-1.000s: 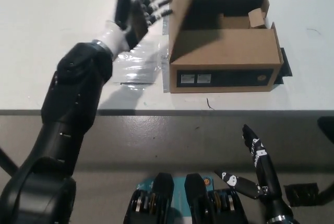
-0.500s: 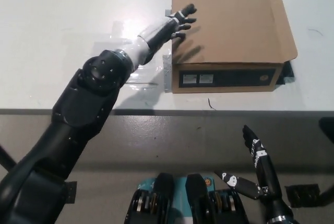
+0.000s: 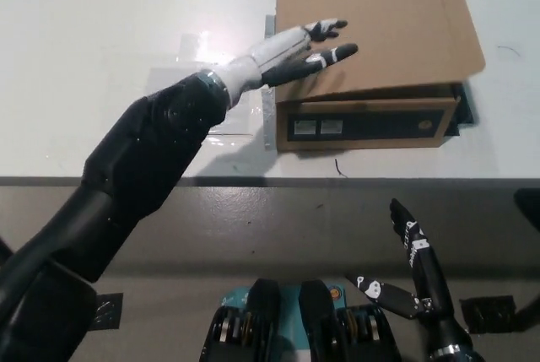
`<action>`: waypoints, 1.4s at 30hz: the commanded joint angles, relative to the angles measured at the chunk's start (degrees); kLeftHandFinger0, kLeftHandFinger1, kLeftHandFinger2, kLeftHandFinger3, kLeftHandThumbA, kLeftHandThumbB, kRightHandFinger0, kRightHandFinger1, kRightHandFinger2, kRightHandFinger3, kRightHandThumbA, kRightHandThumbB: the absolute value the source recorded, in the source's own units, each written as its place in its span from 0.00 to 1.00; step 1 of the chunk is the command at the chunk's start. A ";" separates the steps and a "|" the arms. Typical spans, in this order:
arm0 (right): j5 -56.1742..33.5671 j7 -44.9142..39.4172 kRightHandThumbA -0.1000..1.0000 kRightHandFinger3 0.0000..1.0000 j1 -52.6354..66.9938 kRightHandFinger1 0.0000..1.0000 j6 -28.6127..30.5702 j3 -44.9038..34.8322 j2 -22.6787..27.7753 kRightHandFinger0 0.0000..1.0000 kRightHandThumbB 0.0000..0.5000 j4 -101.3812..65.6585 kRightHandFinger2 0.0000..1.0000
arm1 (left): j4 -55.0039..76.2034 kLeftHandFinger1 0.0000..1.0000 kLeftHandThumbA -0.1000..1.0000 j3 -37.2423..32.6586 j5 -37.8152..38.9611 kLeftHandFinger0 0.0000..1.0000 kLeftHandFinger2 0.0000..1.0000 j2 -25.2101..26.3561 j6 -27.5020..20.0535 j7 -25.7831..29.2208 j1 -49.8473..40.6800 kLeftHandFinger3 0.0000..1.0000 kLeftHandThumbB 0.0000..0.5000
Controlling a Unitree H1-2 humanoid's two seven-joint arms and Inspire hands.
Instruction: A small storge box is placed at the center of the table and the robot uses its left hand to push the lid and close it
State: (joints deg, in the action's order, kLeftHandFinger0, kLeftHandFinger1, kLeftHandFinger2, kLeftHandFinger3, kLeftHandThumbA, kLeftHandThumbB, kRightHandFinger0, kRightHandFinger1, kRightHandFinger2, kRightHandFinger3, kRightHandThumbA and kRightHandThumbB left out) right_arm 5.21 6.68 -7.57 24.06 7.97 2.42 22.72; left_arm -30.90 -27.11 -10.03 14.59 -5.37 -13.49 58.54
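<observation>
Left hand (image 3: 295, 48) flat, fingers spread, empty — on one box (image 3: 371, 50) lid.

Box (image 3: 371, 50) on table (image 3: 101, 41) ctr, left hand (image 3: 295, 48) over lid's (image 3: 380, 24) left part, right hand (image 3: 418, 282) below table edge.

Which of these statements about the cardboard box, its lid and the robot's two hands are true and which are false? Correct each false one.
1. The lid lies folded down over the cardboard box. True.
2. The left hand is over the lid, fingers apart. True.
3. The right hand rests on the box. False: it hangs low, off the white table.
4. The box's labelled front faces away from the robot. False: it faces the robot.
</observation>
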 commanded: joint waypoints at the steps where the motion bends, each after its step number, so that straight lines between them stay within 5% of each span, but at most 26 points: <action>1: 0.79 1.48 1.00 1.00 -1.72 1.00 2.87 0.47 0.30 1.00 0.72 -1.02 1.00 | 11.26 1.00 1.00 5.84 0.53 1.00 1.00 2.96 2.14 -1.76 3.36 1.00 0.84; 4: 0.91 1.64 1.00 1.00 -1.74 1.00 2.87 0.61 0.43 1.00 0.71 -0.93 1.00 | 18.93 1.00 1.00 10.69 3.54 1.00 1.00 3.17 3.76 -1.78 2.61 1.00 0.82; 7: 0.84 1.65 1.00 1.00 -1.49 1.00 2.87 0.52 0.47 1.00 0.71 -0.97 1.00 | 29.67 1.00 1.00 15.51 5.65 1.00 1.00 4.07 7.67 -1.66 1.95 1.00 0.97; 9: 1.00 1.75 1.00 1.00 -1.27 1.00 2.87 0.53 0.50 1.00 0.71 -1.14 1.00 | 36.73 1.00 1.00 18.18 7.67 1.00 1.00 5.68 7.51 -2.50 1.77 1.00 0.89; 16: 0.79 1.64 1.00 1.00 -1.12 1.00 2.87 0.42 0.66 1.00 0.70 -0.78 1.00 | 56.76 1.00 1.00 25.53 18.20 1.00 1.00 9.22 11.55 -3.69 -2.88 1.00 0.83; 23: 0.36 1.45 1.00 1.00 -0.99 1.00 2.87 0.09 0.57 1.00 0.68 -0.74 1.00 | 73.66 1.00 1.00 28.15 21.76 1.00 1.00 9.14 15.44 -0.64 -18.55 1.00 0.99; 27: -0.60 0.67 1.00 1.00 -0.95 1.00 2.87 -0.34 0.35 1.00 0.70 -0.47 1.00 | 73.77 1.00 1.00 28.22 18.23 1.00 1.00 8.72 4.83 -1.17 -32.37 1.00 0.78; 34: 0.02 1.53 1.00 1.00 -0.96 1.00 2.87 -0.09 0.26 1.00 0.70 -0.43 1.00 | 64.25 1.00 1.00 28.67 16.32 1.00 1.00 6.34 -1.01 -1.67 -46.26 1.00 0.85; 40: -0.90 0.94 1.00 1.00 -1.61 1.00 2.87 -0.43 0.10 1.00 0.70 -0.08 1.00 | 51.15 1.00 1.00 27.93 10.62 1.00 1.00 3.49 -8.49 0.18 -51.74 1.00 0.62; 42: -0.79 1.08 1.00 1.00 -1.63 1.00 2.87 -0.40 0.16 1.00 0.70 -0.13 1.00 | 48.49 1.00 1.00 27.67 10.83 1.00 1.00 3.22 -8.18 -0.16 -52.02 1.00 0.64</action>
State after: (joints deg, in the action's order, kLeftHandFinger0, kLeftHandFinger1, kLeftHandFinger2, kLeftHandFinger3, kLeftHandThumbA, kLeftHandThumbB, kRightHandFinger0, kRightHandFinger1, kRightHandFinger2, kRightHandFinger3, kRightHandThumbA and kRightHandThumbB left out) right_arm 5.37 7.24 -7.70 24.08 7.79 2.42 23.08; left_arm 20.83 0.62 3.18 18.52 -7.43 -14.97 6.33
